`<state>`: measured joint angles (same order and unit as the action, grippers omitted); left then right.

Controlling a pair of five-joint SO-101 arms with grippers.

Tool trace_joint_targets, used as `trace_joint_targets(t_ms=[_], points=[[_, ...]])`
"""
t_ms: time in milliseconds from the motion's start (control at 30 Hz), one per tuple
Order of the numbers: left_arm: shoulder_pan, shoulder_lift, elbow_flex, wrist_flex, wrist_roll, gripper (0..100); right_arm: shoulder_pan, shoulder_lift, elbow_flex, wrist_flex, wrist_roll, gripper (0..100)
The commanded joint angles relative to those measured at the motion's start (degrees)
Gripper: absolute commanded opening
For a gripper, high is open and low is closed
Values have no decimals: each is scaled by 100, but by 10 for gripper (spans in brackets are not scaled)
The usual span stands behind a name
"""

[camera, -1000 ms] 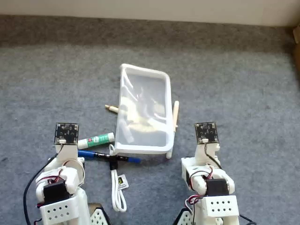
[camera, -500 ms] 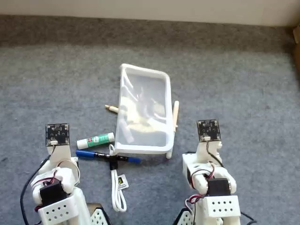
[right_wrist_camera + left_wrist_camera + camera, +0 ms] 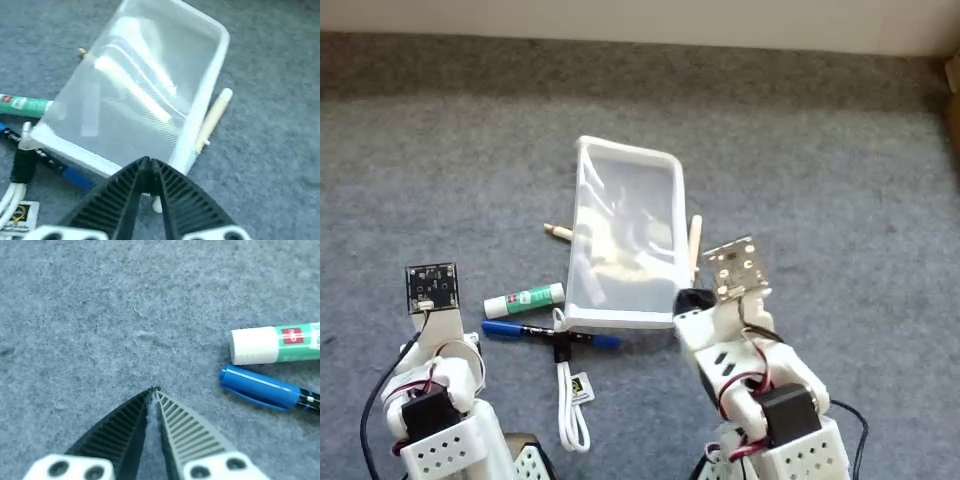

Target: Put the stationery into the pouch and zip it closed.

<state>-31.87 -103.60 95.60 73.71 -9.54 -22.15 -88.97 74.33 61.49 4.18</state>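
Currently listed on the grey carpeted surface [image 3: 840, 180]:
- Pouch [image 3: 625, 235]: translucent white, lying flat at centre.
- Wooden pencil [image 3: 696, 245]: just beside the pouch's right edge, outside it.
- Glue stick [image 3: 272, 344] and blue pen [image 3: 260, 387]: side by side, left of the pouch's near end, outside it.
- White cable [image 3: 570, 400]: looped, near the pen.
- My left fingers [image 3: 153, 392]: pressed together, over bare carpet beside the pen cap.
- My right fingers [image 3: 149, 162]: likewise together, above the pouch's near right corner.
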Motion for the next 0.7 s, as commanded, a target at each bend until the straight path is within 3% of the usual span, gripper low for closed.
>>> trace_joint_targets(t_ms=[0,200,467,667], points=[[-75,-40,-303,-105,26,7,-980,-13,-681,189,-44,12],[-75,-40,-303,-105,26,7,-1851,338,-743,154,-185,45],[-66,-40,-303,-105,26,7,-2677,2782,-2035,154,-1600,51],[-66,-40,-224,-185,26,7,-3125,4505,-2800,145,-2365,135]])
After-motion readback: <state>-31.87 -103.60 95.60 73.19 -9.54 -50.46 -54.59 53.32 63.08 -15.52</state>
